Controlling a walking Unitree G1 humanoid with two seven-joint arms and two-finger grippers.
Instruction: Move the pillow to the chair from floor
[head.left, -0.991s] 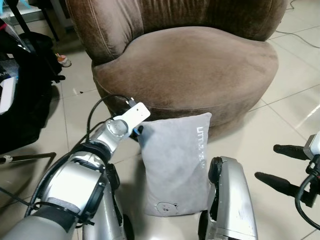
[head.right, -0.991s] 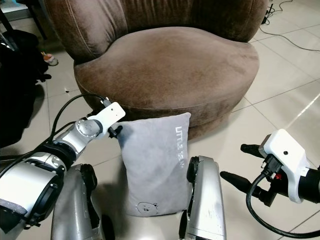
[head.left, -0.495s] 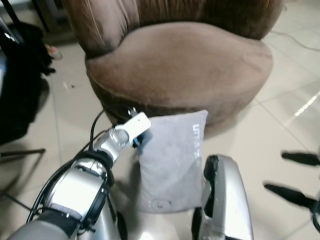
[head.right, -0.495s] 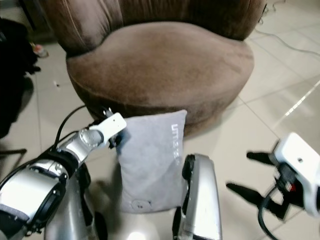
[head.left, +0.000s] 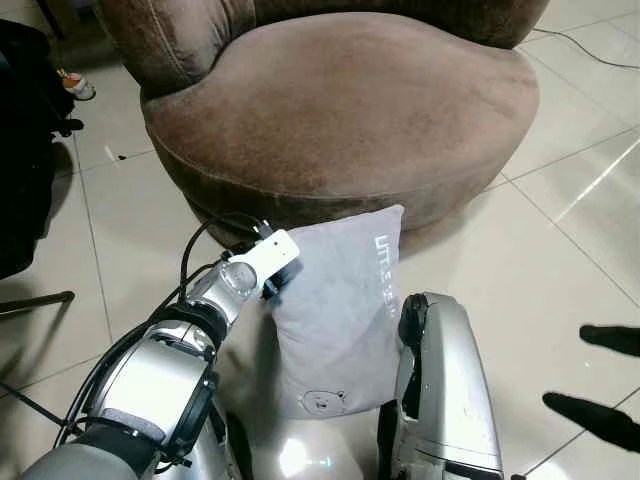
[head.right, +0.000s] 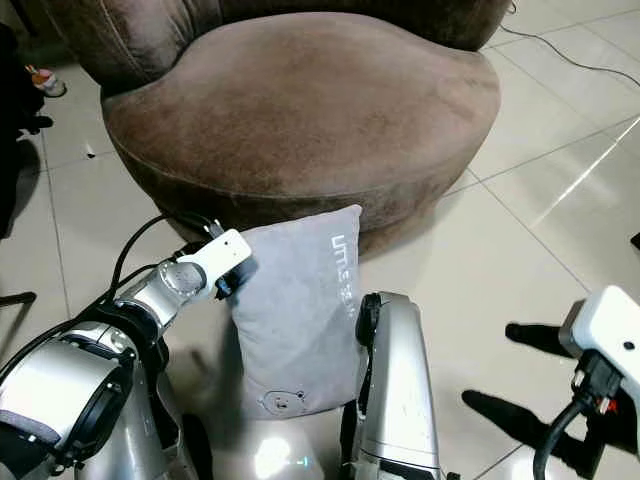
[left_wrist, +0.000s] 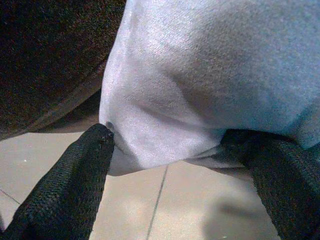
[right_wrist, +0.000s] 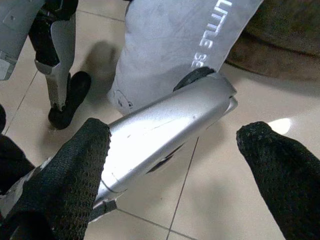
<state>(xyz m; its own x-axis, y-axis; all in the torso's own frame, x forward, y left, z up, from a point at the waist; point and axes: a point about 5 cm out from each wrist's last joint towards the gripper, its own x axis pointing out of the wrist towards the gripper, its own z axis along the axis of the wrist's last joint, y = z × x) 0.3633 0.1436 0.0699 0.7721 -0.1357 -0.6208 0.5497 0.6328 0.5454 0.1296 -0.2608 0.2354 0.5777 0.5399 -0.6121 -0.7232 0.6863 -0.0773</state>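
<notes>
Against the chair (head.left: 340, 110) base, left hand (left_wrist: 170, 150) pinches the pillow (head.left: 335, 315) corner for lifting; right hand (right_wrist: 175, 165) gapes idle.

one pillow (head.left: 340, 310), one chair (head.left: 330, 110), two claws (left_wrist: 170, 150)

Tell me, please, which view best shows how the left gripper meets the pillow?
The left wrist view: the left gripper has a corner of the grey pillow between its fingers. The eye views show the whole pillow leaning against the chair; the right wrist view shows its lettered face.
</notes>
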